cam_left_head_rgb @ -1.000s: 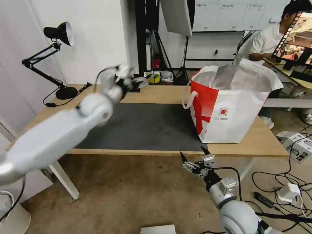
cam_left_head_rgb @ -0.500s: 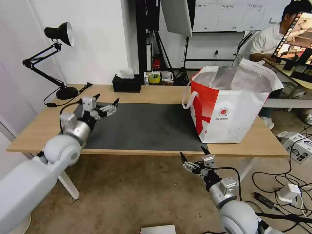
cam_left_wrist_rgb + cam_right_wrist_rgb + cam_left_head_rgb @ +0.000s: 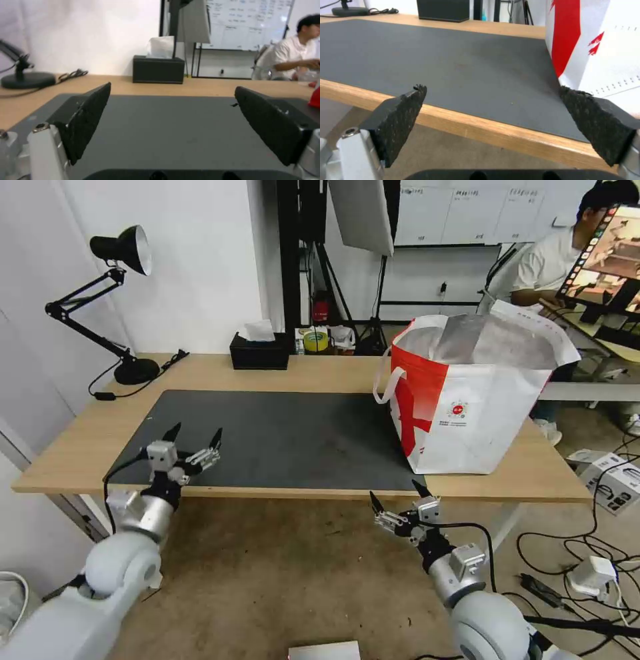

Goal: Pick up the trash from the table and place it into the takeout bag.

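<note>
Two grippers hang at the near edge of the long light-wood table with white legs [image 3: 320, 373], both with fingers spread wide and nothing between them. In the head view the left gripper [image 3: 195, 435] sits over the near left corner of the large dark grey mat [image 3: 293, 437], while the right gripper [image 3: 399, 497] is just below the table's front edge, near the foot of the large white woven takeout bag with a red panel [image 3: 467, 400]. That bag stands upright on the right end of the table, its near left corner resting on the mat, mouth open with silver foil lining showing; what lies inside cannot be made out.

From the left wrist, the black finger pads [image 3: 88, 117] frame a bare stretch of mat, and beyond it, at the far edge, the black tissue box with a white tissue standing out of it [image 3: 158, 68] appears close and plain, whereas from the head it is a small shape behind the mat. The round base of the black desk lamp [image 3: 28, 79] and its cord lie on the wood at the far left corner. The right wrist view looks along the wooden front edge and across the mat, with the bag's red-and-white side wall rising just beside one pad [image 3: 600, 120], and printed dots on the fabric that the head view does not resolve.
</note>
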Tool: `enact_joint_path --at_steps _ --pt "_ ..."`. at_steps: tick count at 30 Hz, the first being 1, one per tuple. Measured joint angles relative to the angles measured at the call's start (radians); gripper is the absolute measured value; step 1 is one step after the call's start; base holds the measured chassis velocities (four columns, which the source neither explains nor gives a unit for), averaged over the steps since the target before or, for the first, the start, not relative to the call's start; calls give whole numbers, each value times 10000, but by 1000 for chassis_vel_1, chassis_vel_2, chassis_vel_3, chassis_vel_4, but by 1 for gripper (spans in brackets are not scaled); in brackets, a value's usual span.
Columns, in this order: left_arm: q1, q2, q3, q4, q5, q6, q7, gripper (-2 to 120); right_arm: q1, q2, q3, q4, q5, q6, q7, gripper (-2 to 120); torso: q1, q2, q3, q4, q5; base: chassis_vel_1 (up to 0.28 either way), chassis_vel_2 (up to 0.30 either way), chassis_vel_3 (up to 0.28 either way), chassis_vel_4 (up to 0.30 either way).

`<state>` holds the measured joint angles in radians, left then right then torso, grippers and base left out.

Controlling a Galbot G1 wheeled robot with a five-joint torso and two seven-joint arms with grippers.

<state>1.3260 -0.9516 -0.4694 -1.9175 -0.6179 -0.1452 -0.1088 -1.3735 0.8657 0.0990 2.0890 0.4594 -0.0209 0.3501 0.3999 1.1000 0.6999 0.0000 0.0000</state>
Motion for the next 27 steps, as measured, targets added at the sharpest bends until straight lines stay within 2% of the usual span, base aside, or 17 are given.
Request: enact_joint_path --at_steps 1,4,8,17,27 --pt "0 0 0 0 0 0 0 100 0 0 0 0 0 0 0 100 0 0 0 0 0 0 0 0 0" --pt "616 -665 -408 -148 313 101 -22 100 1 0 1 0 0 0 0 100 0 0 0 -2 0 0 0 0 0" --pt "1381 -958 -898 -296 477 203 -19 100 1 0 0 0 0 0 0 100 0 0 0 -1 -1 0 0 0 0" --pt "2588 -867 -1684 -526 584 319 288 100 0 0 0 -1 0 0 1 100 0 0 0 0 1 0 0 0 0" --pt "3051 -894 -1887 -839 457 885 321 100 0 0 0 0 0 0 1 100 0 0 0 0 0 0 0 0 0"
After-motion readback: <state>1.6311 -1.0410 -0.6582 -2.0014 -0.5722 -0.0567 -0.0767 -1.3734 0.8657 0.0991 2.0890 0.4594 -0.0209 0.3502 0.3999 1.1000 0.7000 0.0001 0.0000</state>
